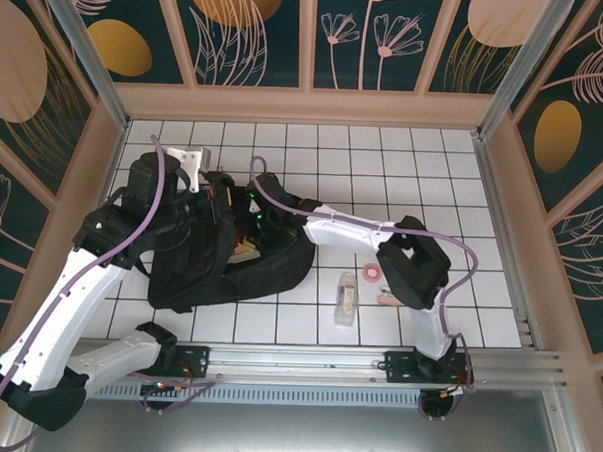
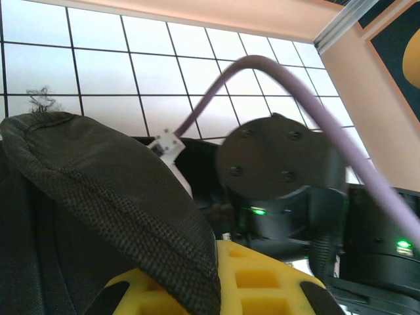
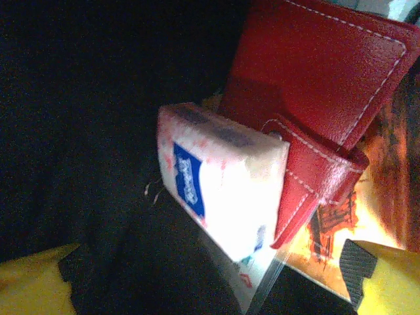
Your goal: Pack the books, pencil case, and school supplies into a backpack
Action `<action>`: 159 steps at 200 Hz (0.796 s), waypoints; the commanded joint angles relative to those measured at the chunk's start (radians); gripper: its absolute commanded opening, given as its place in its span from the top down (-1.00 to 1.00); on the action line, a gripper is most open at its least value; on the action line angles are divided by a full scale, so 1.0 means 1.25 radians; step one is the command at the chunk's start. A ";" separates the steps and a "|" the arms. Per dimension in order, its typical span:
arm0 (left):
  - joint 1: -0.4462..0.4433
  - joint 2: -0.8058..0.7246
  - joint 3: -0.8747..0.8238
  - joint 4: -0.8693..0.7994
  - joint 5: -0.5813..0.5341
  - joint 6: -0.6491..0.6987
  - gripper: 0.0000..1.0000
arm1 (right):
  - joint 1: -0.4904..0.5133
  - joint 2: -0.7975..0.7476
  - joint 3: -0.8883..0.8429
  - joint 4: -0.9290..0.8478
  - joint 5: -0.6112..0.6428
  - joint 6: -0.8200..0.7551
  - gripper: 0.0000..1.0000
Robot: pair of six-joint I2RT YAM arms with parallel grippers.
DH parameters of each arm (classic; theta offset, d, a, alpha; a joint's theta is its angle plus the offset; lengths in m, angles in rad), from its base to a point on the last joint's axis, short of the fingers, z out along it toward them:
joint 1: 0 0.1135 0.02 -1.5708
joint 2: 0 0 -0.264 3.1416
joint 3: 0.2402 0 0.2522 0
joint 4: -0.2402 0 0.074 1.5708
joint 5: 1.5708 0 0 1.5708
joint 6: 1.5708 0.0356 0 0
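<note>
We take the large soft black fabric backpack [image 1: 229, 278] as our landmark; it lies on the white tiled table [image 1: 463, 193].

The left claw [image 2: 210, 285] is at the far rim of the backpack's mouth. It is fully closed, and the black mesh edge of the backpack passes between its yellow fingers [image 2: 262, 282], so it has hold of that edge.

The right claw [image 3: 207, 279] is inside the backpack's mouth. Its jaws are spread wide and it grips nothing. Just in front of it, inside the backpack, we see a small white packet with a blue label [image 3: 223, 190], which rests against a red leather case with white stitching [image 3: 315, 85]. Under both lies the thin orange book with a dark cover picture [image 3: 394, 164].

Outside the backpack, to its right on the table, three loose things lie. An elongated clear packet [image 1: 347, 298] is nearest to the backpack. Further to the right are a pink tape roll [image 1: 371, 274] and a pale pink piece [image 1: 389, 301], near each other.
</note>
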 commanded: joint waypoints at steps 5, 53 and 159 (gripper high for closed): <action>-0.004 -0.032 0.029 0.093 0.000 0.023 1.00 | -0.013 -0.070 -0.045 0.070 0.013 -0.017 -0.97; -0.003 -0.041 0.019 0.091 0.002 0.028 1.00 | -0.030 -0.145 -0.116 0.091 0.052 -0.049 -0.97; -0.004 -0.010 -0.064 0.134 0.154 0.010 1.00 | -0.052 -0.484 -0.256 -0.174 0.339 -0.223 -0.79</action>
